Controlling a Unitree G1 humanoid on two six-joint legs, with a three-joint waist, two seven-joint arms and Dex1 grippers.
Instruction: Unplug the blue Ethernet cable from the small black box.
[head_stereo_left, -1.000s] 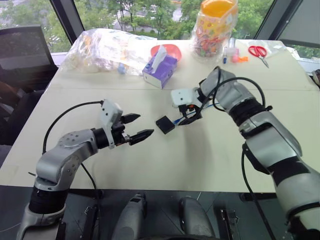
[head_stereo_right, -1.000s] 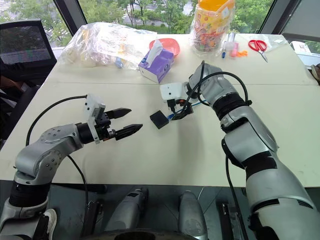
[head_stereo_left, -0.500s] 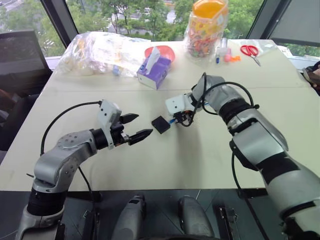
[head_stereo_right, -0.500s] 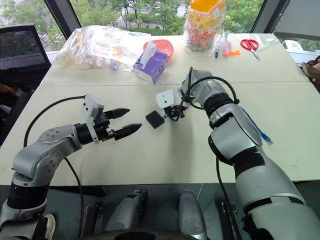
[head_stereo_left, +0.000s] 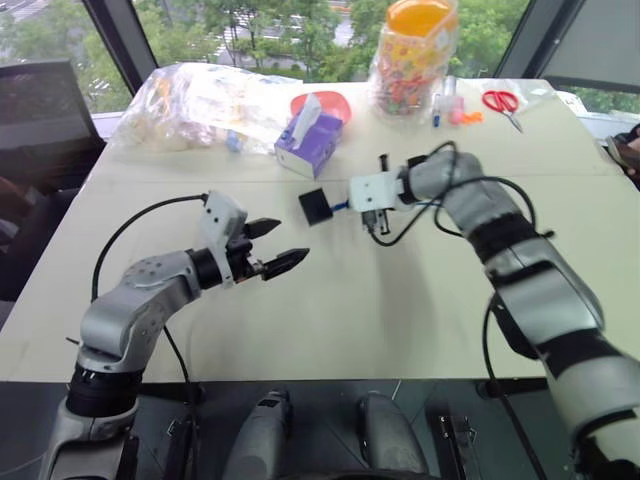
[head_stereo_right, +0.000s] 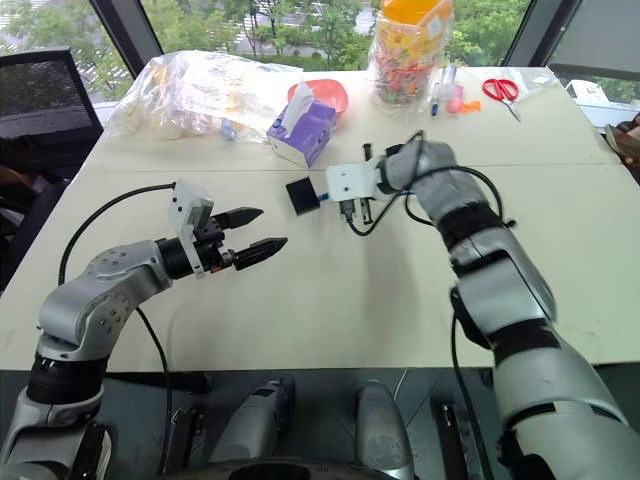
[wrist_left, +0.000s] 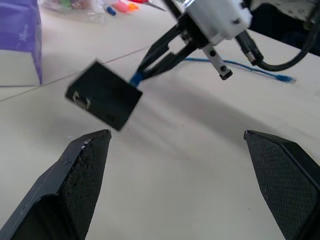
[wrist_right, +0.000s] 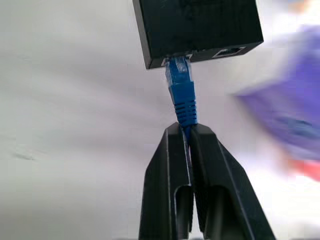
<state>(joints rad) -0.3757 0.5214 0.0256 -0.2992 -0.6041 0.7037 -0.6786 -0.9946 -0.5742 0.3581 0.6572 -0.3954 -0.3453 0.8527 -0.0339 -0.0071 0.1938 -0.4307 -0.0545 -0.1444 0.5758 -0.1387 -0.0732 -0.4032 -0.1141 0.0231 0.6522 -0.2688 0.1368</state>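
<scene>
The right hand (wrist_right: 182, 131), pinching the blue Ethernet cable (wrist_right: 181, 95), has lifted the small black box (head_stereo_left: 315, 206) above the table (head_stereo_left: 330, 320); left hand (head_stereo_left: 272, 246) spread empty.

- Both arms: silver-grey shells with black joint bands.
- Left hand (head_stereo_left: 278, 247): two black tapered fingers (wrist_left: 82, 170) with cross-hatched pads, white wrist block.
- Right hand (wrist_right: 183, 131): black fingers, white wrist block.
- Black cables loop along each forearm.

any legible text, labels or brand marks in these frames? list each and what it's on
None can be read.
Purple tissue box: faint pale print on its side, too blurred to read.
Candy jar: colourful wrappers inside, no readable lettering.
Small black box: no marking visible.
Blue Ethernet cable: no print visible.
</scene>
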